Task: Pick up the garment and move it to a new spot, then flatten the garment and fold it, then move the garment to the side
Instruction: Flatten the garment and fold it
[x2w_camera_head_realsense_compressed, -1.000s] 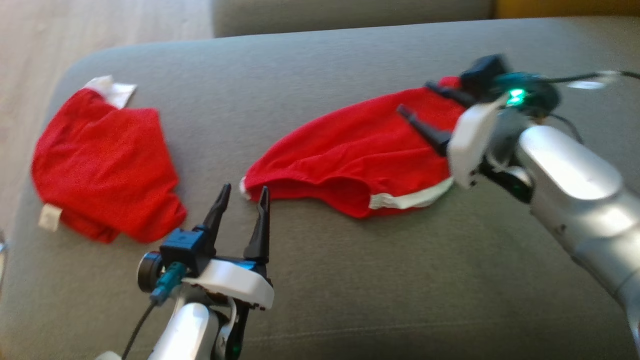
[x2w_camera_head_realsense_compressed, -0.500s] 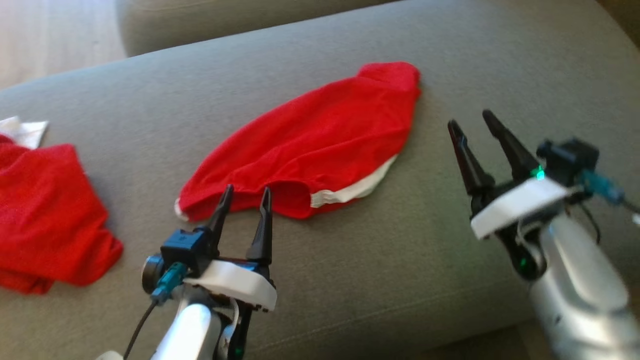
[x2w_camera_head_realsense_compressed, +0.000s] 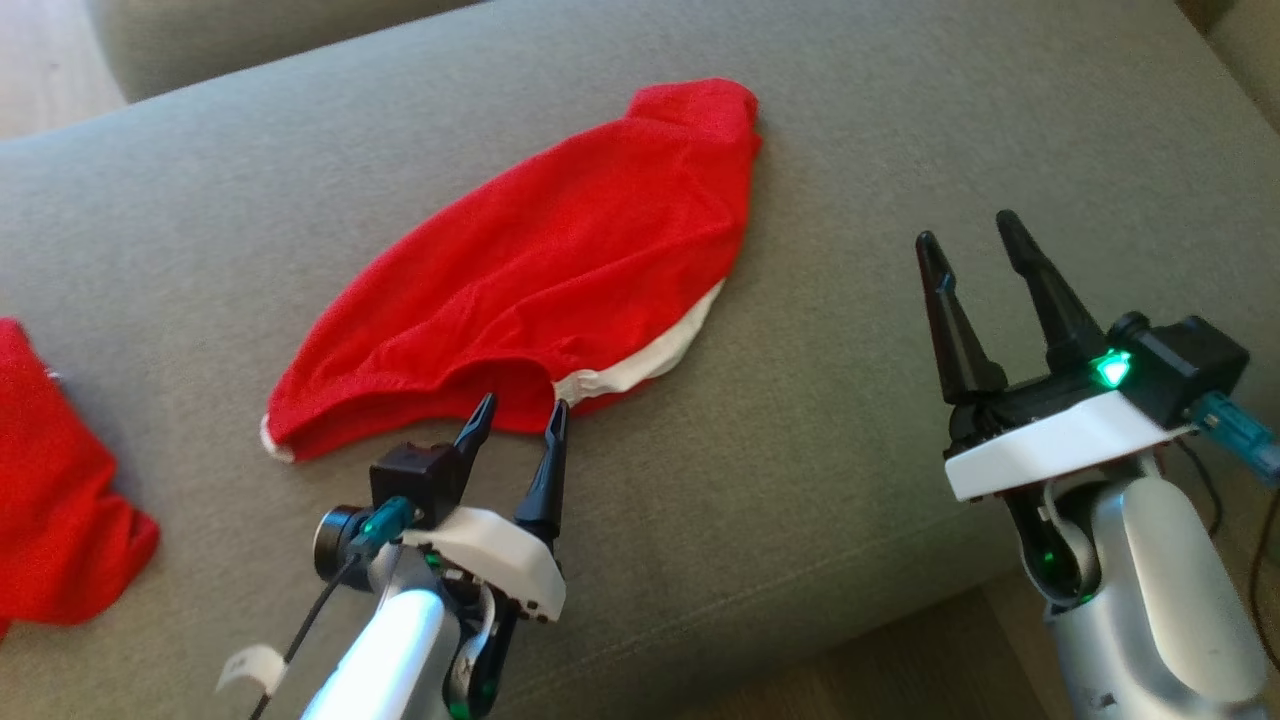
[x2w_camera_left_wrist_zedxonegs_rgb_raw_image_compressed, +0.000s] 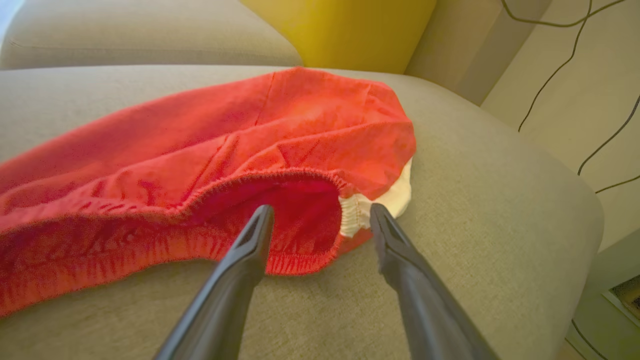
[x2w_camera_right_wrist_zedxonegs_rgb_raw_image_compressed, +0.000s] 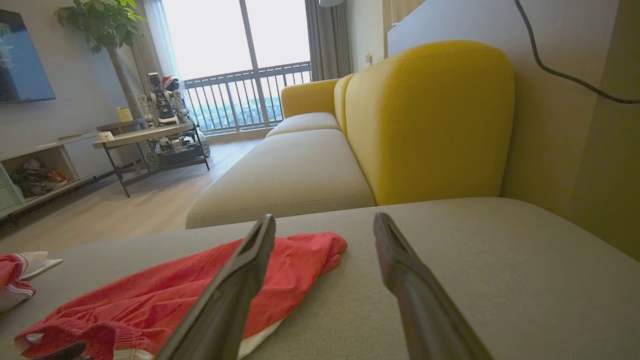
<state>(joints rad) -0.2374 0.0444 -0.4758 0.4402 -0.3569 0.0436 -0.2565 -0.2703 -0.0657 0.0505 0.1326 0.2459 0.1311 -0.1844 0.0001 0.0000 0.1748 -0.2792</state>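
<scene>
Closest to us, our left gripper (x2w_camera_left_wrist_zedxonegs_rgb_raw_image_compressed: 321, 210) stands released, jaws spread. Its fingertips sit right at the near hem of the red garment (x2w_camera_head_realsense_compressed: 560, 260), one tip before the gaping red opening and the other by the white elastic band (x2w_camera_left_wrist_zedxonegs_rgb_raw_image_compressed: 397, 192). Whether they touch the cloth we cannot tell. Our right gripper (x2w_camera_head_realsense_compressed: 965, 228) hovers well apart to the right over the bare grey sofa seat (x2w_camera_head_realsense_compressed: 850, 450), likewise released and holding nothing. The garment lies spread in a long, partly flattened shape across the seat's middle. A second red garment (x2w_camera_head_realsense_compressed: 50, 500) lies crumpled at the seat's left edge. Beyond stands a yellow backrest (x2w_camera_right_wrist_zedxonegs_rgb_raw_image_compressed: 430, 120).
</scene>
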